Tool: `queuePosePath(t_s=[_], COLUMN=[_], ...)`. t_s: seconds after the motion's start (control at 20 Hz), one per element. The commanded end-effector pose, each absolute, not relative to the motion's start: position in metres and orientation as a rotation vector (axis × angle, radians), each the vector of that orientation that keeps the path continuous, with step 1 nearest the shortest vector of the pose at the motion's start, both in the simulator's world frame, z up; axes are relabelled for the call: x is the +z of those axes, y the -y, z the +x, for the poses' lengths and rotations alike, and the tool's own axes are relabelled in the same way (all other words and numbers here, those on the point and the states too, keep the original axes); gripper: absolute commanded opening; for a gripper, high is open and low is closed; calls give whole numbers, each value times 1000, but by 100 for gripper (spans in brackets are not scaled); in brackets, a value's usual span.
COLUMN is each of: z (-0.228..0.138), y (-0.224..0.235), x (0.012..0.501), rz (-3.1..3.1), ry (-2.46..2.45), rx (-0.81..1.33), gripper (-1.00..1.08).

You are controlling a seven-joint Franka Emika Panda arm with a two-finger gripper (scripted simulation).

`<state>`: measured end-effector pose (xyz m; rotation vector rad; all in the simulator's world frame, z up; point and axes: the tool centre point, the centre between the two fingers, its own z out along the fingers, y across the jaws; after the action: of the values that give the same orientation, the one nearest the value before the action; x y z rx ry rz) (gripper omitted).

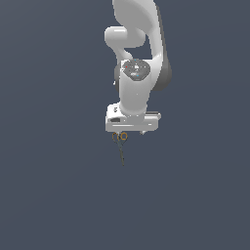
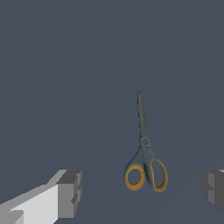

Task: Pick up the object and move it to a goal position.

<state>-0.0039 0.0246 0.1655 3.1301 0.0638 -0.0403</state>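
The object is a small pair of scissors (image 2: 144, 151) with two orange ring loops and a thin dark grey pointed shaft. In the exterior view the scissors (image 1: 120, 145) lie just under my hand, with the loops next to it and the tip pointing away. My gripper (image 2: 141, 192) is open. One finger (image 2: 68, 192) stands on one side of the loops and the other finger (image 2: 213, 189) stands farther off on the other side. Neither finger touches the scissors. In the exterior view my gripper (image 1: 129, 132) hangs from the white arm, and its fingers are mostly hidden by the hand.
A plain dark blue-grey surface (image 1: 195, 195) fills both views. The white arm (image 1: 139, 58) rises above the hand. No other objects show.
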Motion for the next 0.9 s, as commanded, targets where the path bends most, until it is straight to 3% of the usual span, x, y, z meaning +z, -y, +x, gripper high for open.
queuePosePath(t_s=[0.0,0.85], z=[-4,6], y=[-25,-30], x=[165,174], rz=[3130,3163], ry=[-64,-5], rx=[-40,14], gripper=[100,100])
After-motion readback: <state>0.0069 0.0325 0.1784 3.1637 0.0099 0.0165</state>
